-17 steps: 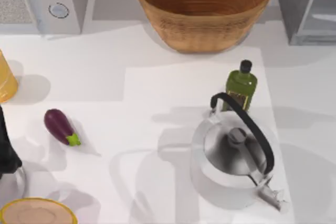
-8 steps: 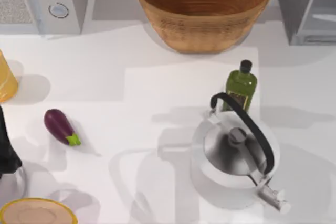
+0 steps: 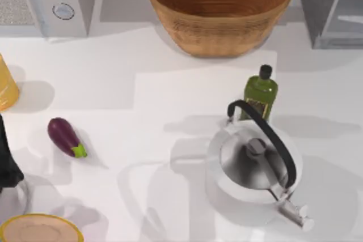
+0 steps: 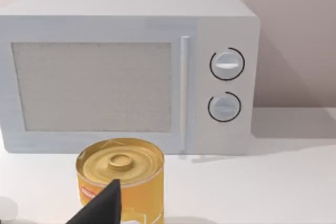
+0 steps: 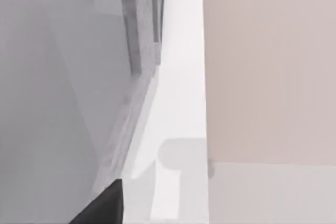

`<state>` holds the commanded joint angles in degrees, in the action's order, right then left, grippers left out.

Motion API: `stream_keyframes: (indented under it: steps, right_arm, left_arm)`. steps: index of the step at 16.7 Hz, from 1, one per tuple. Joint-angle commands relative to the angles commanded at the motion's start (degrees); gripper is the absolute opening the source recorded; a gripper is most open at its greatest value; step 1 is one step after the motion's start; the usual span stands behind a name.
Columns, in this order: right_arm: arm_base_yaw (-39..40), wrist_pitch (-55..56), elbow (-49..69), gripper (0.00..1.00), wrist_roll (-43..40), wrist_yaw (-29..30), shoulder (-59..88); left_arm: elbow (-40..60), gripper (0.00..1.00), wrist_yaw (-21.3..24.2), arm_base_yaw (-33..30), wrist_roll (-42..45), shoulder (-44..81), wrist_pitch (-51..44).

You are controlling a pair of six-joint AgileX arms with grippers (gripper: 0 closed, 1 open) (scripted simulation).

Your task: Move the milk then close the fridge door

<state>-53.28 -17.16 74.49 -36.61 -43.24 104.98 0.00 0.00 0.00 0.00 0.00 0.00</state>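
Fridge door (image 5: 58, 93) beside white table (image 3: 170, 94), pinkish wall behind.

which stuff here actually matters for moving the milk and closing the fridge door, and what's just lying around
Part of the job:
- fridge door, at the table's far right corner

Just lying about:
- wicker basket
- green oil bottle
- kettle
- eggplant
- microwave
- yellow can

The top camera is looking down at a slant on the counter (image 3: 113, 83). The left wrist camera is facing the microwave (image 4: 126, 72) front, level and close, sharing it (image 3: 51, 1) with the top view. The right wrist camera is looking closely along the fridge door (image 5: 58, 87).
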Motion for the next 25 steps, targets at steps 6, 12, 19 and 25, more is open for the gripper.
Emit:
stream_keyframes:
  steps: [6, 12, 19, 25]
  right_arm:
    - [-0.09, 0.38, -0.57, 1.0, 0.37, 0.46, -0.57]
    - [10.81, 4.74, -4.36, 1.0, 7.78, 9.71, -3.8]
    - [24.07, 9.84, -8.68, 1.0, 17.02, 20.2, -6.73]
    - [34.96, 14.44, -12.14, 1.0, 25.13, 28.66, -9.55]
  left_arm:
    - [0.0, 1.0, 0.0, 0.0, 0.0, 0.0, 0.0]
    - [0.0, 1.0, 0.0, 0.0, 0.0, 0.0, 0.0]
    - [0.0, 1.0, 0.0, 0.0, 0.0, 0.0, 0.0]
    - [0.0, 1.0, 0.0, 0.0, 0.0, 0.0, 0.0]
